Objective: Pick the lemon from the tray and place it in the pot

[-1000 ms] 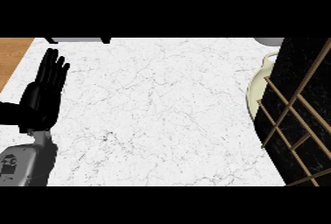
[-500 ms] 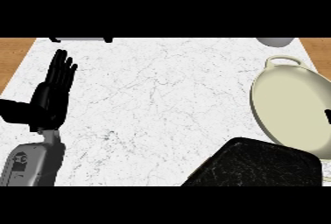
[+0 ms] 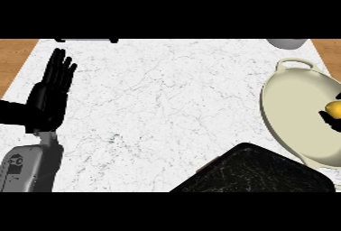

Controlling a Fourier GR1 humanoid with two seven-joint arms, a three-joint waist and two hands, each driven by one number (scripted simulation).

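A yellow lemon (image 3: 334,108) shows at the view's right edge, over the inside of the cream oval pot (image 3: 293,108). Black fingers of my right hand (image 3: 328,120) lie just below the lemon and another tip just above it, so they curl round it; the rest of that hand is cut off. The black tray (image 3: 260,173) lies at the lower right, its top corner close to the pot's near rim, with nothing visible on it. My left hand (image 3: 48,97) rests open at the left side of the white marble counter, fingers pointing up.
A grey round vessel (image 3: 288,43) peeks in at the top right, behind the pot's handle. A dark object (image 3: 86,39) sits at the counter's far edge, top left. Wooden surface (image 3: 15,56) borders the counter on the left and right.
The tray has moved down to the lower right, uncovering more of the pot. The lemon and my right hand's fingers now show over the pot. My left hand has kept its pose.
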